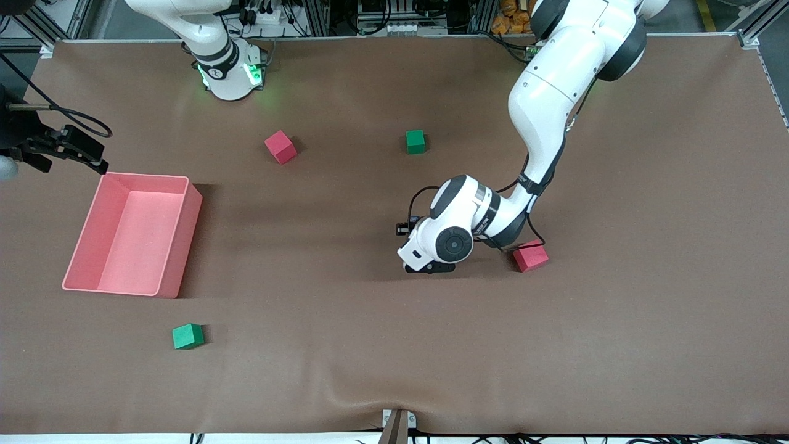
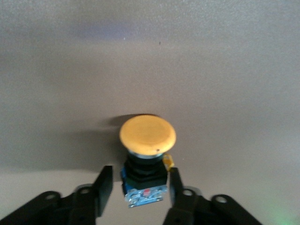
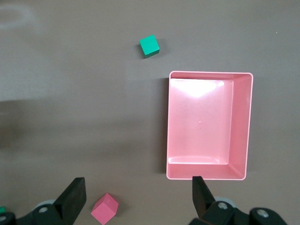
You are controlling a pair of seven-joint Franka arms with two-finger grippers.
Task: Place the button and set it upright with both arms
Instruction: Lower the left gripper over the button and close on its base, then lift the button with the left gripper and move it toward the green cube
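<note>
Two fingers of the left gripper [image 2: 136, 187] flank the button [image 2: 146, 154], seemingly touching its black body, beside a pink cube [image 1: 531, 256]; right gripper [image 3: 138, 197] hangs wide open above the pink bin [image 3: 248, 126].

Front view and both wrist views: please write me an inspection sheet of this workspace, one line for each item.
Surface: brown table cover, wrinkled at the edge nearest the front camera.
Job's things: button lying on its side on the cover, orange cap toward the left wrist camera.
Clutter: pink bin, nothing in it; two pink cubes; two green cubes.
Grippers: left gripper low at the table, fingers on either side of the button's black body; right gripper open, up over the right arm's end of the table.
Cables: black cable looped at the left wrist.
Surroundings: metal frame and equipment along the base edge.
</note>
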